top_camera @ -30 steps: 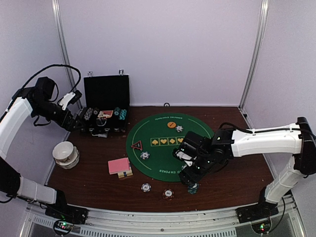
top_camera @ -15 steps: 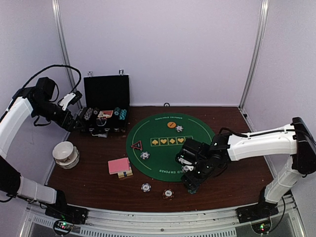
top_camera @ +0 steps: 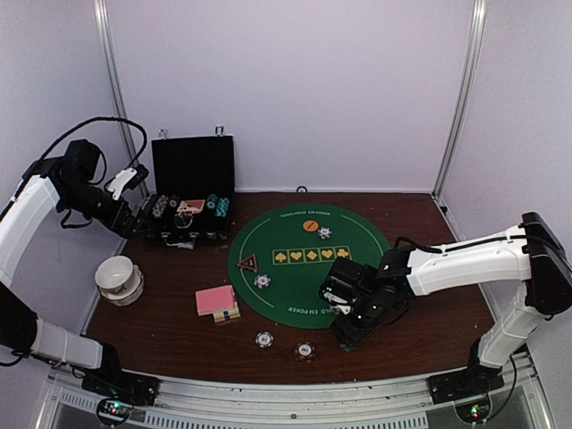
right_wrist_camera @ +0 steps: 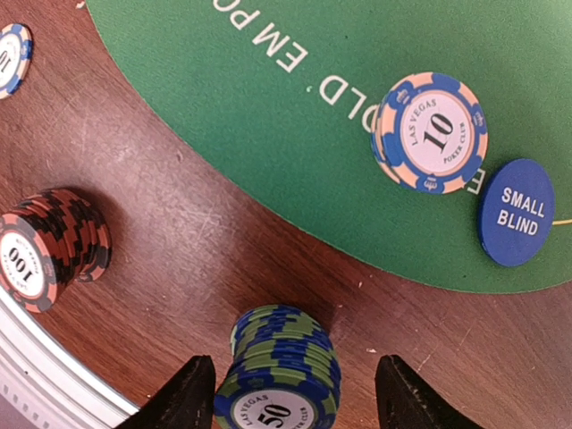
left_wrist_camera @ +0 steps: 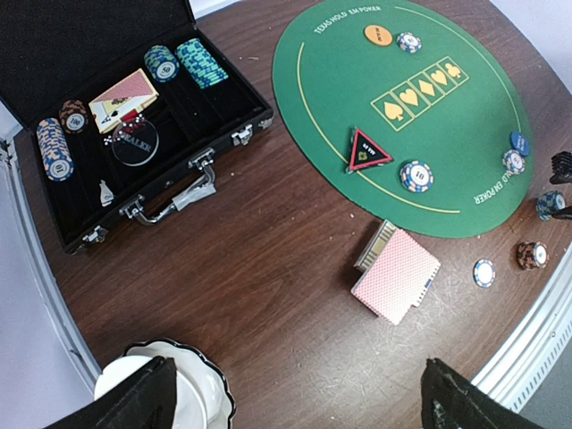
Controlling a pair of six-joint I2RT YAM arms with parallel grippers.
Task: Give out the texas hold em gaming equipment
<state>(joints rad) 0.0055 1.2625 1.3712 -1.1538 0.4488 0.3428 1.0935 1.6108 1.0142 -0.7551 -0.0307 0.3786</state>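
The right pincer stands spread astride a ridged stack of blue-and-green striped poker chips. The stack sits on the scratched dark wooden bench, just off the round green felt mat at its five o'clock. A smooth blue disc button lies on the felt rim nearby. The left pincer hangs spread wide.

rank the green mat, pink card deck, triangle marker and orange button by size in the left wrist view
1. green mat
2. pink card deck
3. triangle marker
4. orange button, farther from the camera, so close to the marker
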